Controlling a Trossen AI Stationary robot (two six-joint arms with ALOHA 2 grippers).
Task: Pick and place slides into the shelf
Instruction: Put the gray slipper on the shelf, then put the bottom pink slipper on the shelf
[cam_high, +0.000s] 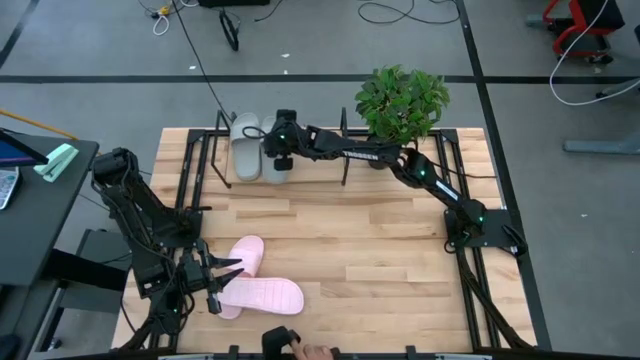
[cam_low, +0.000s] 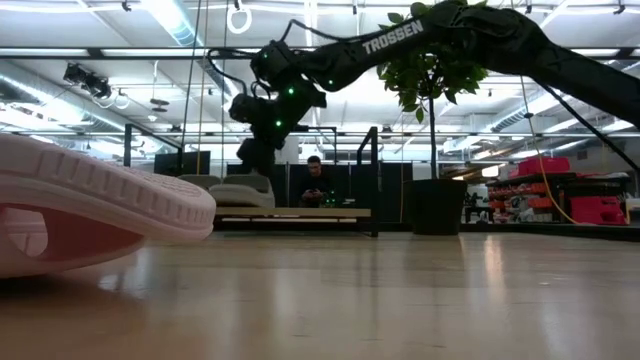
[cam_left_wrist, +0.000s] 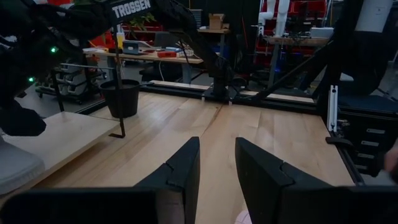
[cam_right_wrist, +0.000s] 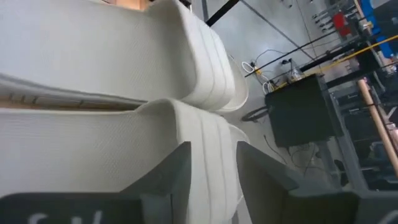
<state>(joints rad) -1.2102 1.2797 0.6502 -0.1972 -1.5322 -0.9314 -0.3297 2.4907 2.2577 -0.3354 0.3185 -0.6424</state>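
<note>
2 sage slides (cam_high: 250, 148) sit side by side on shelf (cam_high: 330, 160) at table's far-left corner; 2 pink slides (cam_high: 252, 283) lie near front-left edge. Right gripper (cam_high: 281, 160) over the sage pair, fingers slightly apart, holding nothing: lift straight up, don't snag straps. Left gripper (cam_high: 216, 285) by the pinks, part open, empty. "TROSSEN" on arm.

Black jointed right arm (cam_high: 370, 155), white "TROSSEN" lettering, green lights.

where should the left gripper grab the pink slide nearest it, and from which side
Judging by the high view, take the pink slide by the edges of its upturned sole, coming straight down from above. It lies upside down, sole up, lengthwise across the table, so the strap is hidden underneath. The left gripper sits at its end, fingers open.
</note>
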